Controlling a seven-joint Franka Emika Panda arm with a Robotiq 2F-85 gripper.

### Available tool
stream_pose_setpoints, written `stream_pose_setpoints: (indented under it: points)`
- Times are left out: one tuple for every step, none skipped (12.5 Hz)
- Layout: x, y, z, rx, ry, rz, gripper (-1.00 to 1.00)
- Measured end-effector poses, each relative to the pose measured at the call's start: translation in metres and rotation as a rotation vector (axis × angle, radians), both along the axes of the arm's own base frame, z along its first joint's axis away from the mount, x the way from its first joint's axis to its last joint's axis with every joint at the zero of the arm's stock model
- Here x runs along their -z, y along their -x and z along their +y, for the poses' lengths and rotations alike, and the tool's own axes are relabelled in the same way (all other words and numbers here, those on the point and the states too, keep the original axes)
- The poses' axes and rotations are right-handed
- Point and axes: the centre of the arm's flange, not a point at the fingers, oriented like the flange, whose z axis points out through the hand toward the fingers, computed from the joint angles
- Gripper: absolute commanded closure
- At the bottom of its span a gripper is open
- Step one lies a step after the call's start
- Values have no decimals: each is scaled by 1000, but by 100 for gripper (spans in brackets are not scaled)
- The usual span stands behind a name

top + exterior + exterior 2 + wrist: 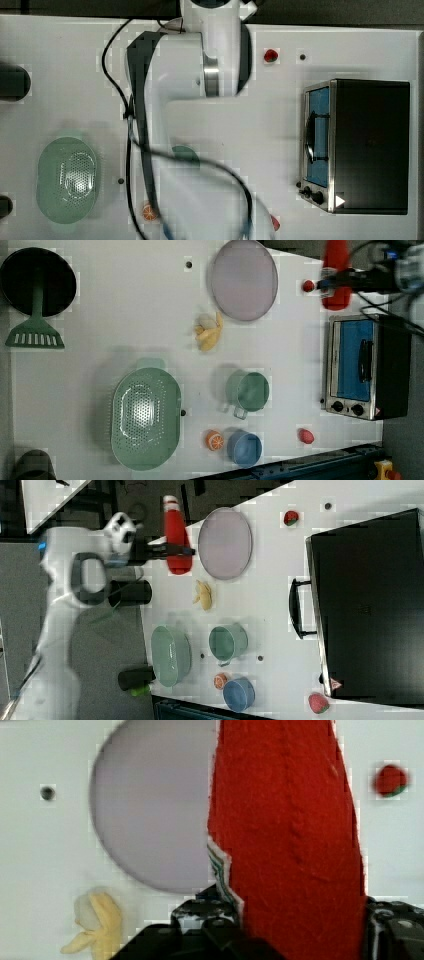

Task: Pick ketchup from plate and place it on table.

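Note:
My gripper (345, 281) is shut on the ketchup (336, 275), a red squeeze bottle that I hold around its body. In the left view the bottle is to the right of the pale lilac plate (243, 280), clear of it, near a small red berry (308, 286). In the right view the ketchup (176, 535) is at the plate's (225, 542) left, by the edge of the white table (270, 605), with the gripper (172, 550) across it. In the wrist view the ketchup (290, 835) rises between my black fingers (200, 925) next to the bare plate (150, 820).
A toaster oven (362, 367) stands just below the bottle in the left view. A banana piece (210, 332), teal cup (247, 390), mint colander (145, 417), blue bowl (245, 447), orange slice (215, 440), second red berry (306, 436) and a black pan with green spatula (37, 290) lie around the table (125, 300).

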Motion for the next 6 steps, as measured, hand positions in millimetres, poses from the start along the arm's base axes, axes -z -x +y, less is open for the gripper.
stream_pose_setpoints:
  points:
    - [-28, 12, -11, 20, 2, -36, -15]
    - [-47, 27, -22, 39, 10, -55, -15]
    - [-59, 41, -33, 56, 19, -63, -15]
    - [-61, 56, -43, 73, 26, -55, -15]
    - [-54, 71, -53, 89, 33, -30, -15]
    - [-39, 82, -62, 102, 40, 4, -15]
